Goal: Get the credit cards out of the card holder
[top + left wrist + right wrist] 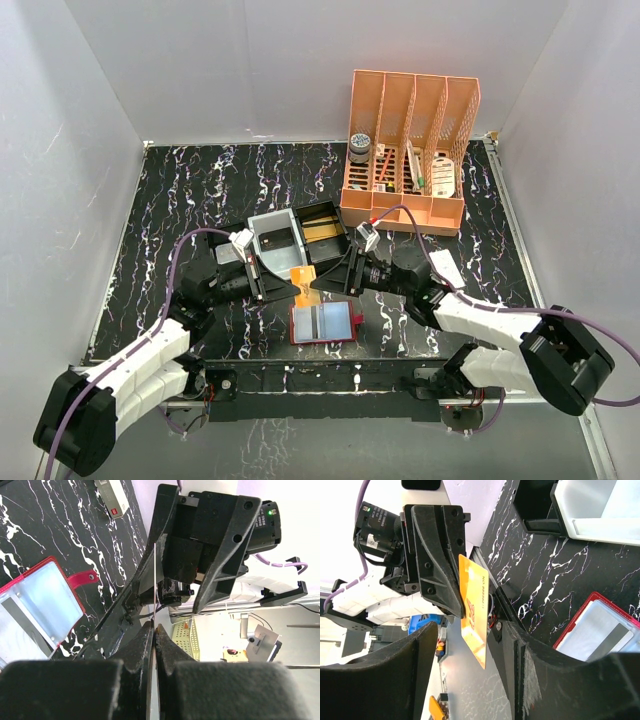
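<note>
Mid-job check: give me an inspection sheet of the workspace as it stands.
Surface: black marbled tabletop.
Job's things: red card holder lies open, with a grey card in a sleeve; orange credit card is held above the table.
Clutter: black tray with grey insert; orange rack holding small items; white box with red mark.
Grippers: left gripper shut on the orange credit card; right gripper open around its free end.
Cables: purple cables loop along both arms.
Surroundings: white walls.

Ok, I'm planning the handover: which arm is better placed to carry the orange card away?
Right. Its open gripper straddles the orange card, which the left gripper pinches shut. The left could then release and go to the holder.
</note>
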Robot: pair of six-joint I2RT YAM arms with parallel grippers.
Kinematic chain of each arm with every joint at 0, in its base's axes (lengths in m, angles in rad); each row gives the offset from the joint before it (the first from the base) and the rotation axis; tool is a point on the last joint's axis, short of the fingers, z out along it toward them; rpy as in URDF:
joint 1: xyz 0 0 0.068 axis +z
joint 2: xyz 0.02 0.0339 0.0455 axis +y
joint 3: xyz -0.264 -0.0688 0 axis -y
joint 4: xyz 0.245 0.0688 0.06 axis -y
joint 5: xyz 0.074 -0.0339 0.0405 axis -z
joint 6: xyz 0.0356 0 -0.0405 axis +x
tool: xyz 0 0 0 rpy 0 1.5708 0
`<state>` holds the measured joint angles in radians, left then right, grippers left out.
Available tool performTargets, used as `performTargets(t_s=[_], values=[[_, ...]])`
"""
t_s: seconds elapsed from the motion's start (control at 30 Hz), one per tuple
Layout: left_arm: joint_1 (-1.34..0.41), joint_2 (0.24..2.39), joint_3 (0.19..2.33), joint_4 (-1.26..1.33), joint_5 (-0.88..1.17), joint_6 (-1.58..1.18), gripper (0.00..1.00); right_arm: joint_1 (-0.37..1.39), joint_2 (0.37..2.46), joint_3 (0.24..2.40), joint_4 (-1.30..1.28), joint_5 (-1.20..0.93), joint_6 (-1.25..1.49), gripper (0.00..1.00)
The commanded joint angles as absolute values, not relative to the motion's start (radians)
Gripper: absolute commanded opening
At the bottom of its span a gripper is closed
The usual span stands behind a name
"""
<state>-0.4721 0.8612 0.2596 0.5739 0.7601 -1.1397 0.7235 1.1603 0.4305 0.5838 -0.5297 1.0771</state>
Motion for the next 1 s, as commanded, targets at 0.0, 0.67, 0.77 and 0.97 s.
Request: performTargets(t_s=[0.0, 0.67, 0.77, 0.97], values=[[-0.466, 0.862, 0.256, 0.632, 0.804, -1.148, 0.0, 0.719, 1.189, 0.474, 0.696, -0.572, 1.104, 0.51], [-0.466, 0.912, 0.224, 0.775, 0.863, -1.201, 0.0, 0.704, 1.247, 0.477, 0.815, -0.676, 1.166, 0.21], [-0.466, 0.904, 0.205, 0.809, 0.862, -1.228, 0.0, 0.704, 1.265, 0.477, 0.851, -0.698, 1.186, 0.21], [-0.466, 0.908, 0.208, 0.837, 0.878, -1.241, 0.0, 0.704, 1.317, 0.483, 0.951, -0.729, 1.229, 0.24]])
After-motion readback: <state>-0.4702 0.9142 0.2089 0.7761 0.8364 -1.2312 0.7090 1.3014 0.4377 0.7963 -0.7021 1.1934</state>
